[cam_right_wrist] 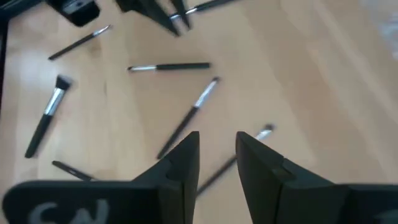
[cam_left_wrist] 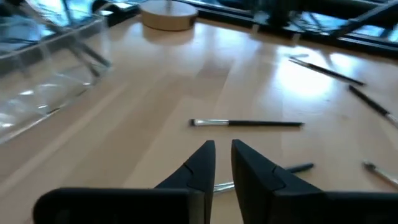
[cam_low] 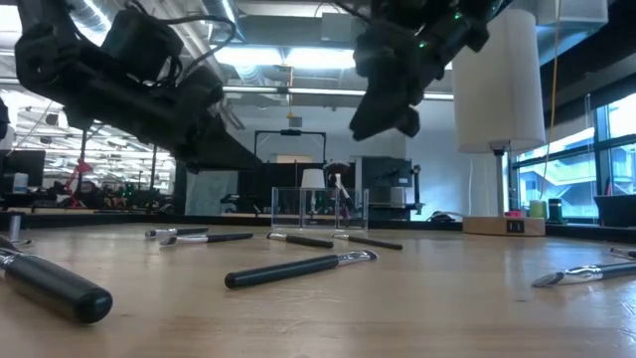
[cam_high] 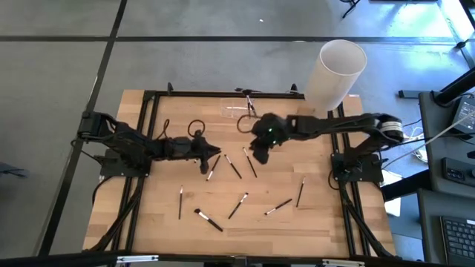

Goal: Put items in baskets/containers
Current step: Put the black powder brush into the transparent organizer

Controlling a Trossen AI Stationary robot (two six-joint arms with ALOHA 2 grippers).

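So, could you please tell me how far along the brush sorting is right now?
Early on. Done: at least one thin dark-handled makeup brush stands in the small clear transparent holder at the table's far edge. In hand: nothing visible; the left gripper sits low beside a loose brush, while the right gripper, jaws apart and empty, hangs above the table. Left: about nine brushes lie scattered on the wooden table.

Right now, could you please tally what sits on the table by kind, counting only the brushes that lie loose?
Thin dark-handled makeup brushes lying loose: 9
Small clear transparent holder: 1
Tall white cylinder on a tan base: 1
Total: 11
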